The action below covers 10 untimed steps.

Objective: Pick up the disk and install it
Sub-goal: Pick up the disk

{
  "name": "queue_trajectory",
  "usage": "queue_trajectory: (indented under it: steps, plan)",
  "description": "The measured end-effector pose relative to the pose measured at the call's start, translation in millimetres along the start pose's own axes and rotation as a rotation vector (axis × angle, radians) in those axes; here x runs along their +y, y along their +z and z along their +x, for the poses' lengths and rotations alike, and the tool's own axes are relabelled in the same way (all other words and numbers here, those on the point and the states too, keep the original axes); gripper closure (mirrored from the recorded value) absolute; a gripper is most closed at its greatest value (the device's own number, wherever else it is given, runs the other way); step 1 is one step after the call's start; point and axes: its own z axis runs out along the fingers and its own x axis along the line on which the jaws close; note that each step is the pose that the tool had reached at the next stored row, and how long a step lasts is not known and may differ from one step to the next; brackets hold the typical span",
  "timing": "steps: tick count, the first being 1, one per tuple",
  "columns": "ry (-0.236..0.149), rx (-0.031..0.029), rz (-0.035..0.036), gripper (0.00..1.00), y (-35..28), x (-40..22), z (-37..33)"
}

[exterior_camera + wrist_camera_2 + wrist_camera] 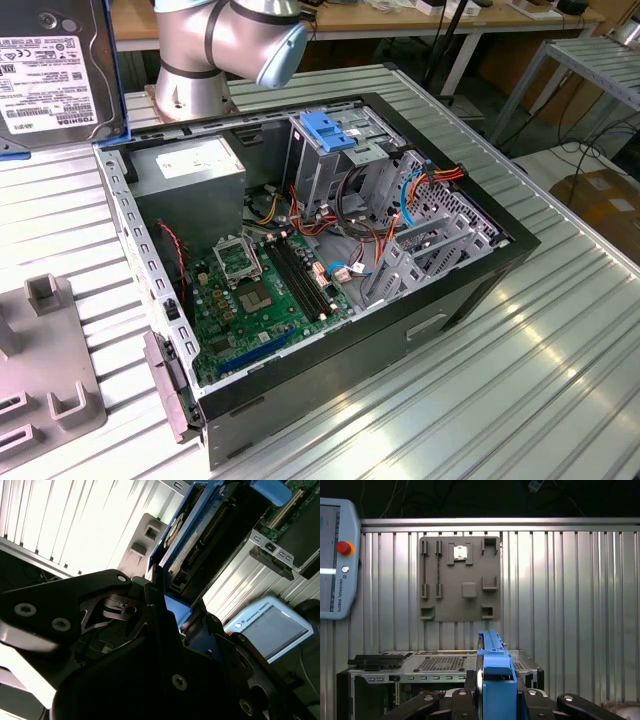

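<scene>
At the exterior view's left, close to that camera and lifted clear of the table [540, 350], hangs the disk [55, 70], label facing out, its blue carrier frame showing down one side. In the first wrist view the gripper [496, 687] is clamped on that frame, a black finger against each flank and the disk standing edge-on between them. Toward the table's edge on the exterior view's left lies a grey fixture plate [45, 370] with raised pockets. Further right, in the middle of the table, sits the open computer case [330, 300]. At its far side is the drive cage [315, 175], topped by a fixed blue bracket [325, 130], with loose cables [405, 200] draped just beside it. I'd judge this the carrying step. Done well, it wants the grip firm on the frame rather than the bare drive, the disk square to the cage opening, and a path passing above those cables, not through them.
</scene>
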Motion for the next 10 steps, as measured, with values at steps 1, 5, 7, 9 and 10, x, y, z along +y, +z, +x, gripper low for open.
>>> queue_trajectory:
  steps: [1, 5, 7, 9, 10]
  plan:
    - [0.0, 0.0004, 0.0, 0.63, 0.0, -1.2, 0.0]
    - [0.0, 0.0025, 0.0001, 0.63, 0.3, -8.3, 0.0]
    - [0.0, 0.0034, 0.0001, 0.63, 0.3, -12.2, 0.0]
    - [0.0, 0.0042, 0.0001, 0.63, 0.4, -16.0, 0.0]
    - [0.0, 0.0047, 0.0001, 0.63, 0.4, -17.9, 0.0]
